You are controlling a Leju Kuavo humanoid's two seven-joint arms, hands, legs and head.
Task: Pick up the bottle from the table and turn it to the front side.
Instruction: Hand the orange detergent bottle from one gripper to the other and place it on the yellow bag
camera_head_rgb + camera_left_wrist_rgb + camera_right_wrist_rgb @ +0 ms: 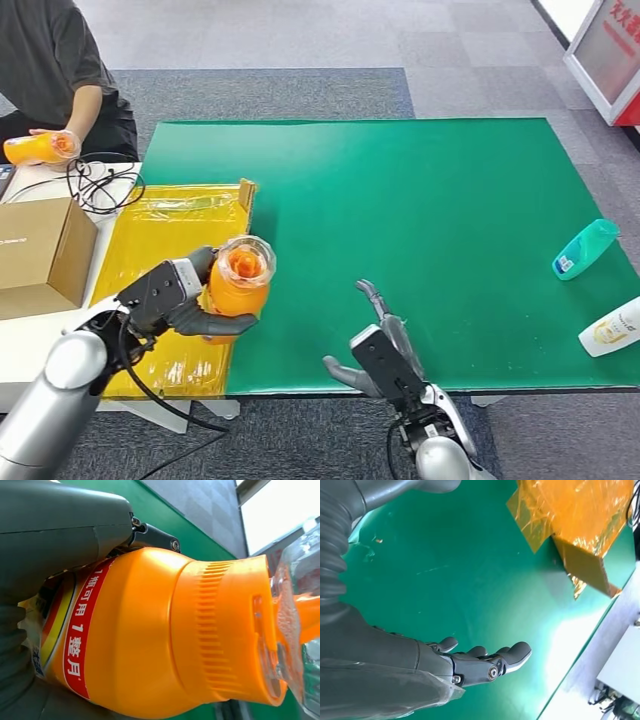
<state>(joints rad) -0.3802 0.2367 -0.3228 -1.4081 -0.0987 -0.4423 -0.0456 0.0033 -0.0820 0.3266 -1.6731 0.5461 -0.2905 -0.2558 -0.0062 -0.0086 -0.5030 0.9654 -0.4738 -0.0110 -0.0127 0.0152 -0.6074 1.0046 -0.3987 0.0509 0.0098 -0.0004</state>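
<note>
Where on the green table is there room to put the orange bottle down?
The wide green mat is bare between the yellow tray and the teal bottle. The right edge is crowded with that and a white bottle. The right hand takes the near edge; the left hand holds the orange bottle.

Bystander items around the green tabletop [423,200]

Yellow foil-lined tray [162,235] at the tabletop's left edge; cardboard box [41,250] and black cables [102,182] on a white side table; teal bottle [585,248] and white bottle [613,327] standing at right; seated person [56,70] holding an orange bottle [41,148].
</note>
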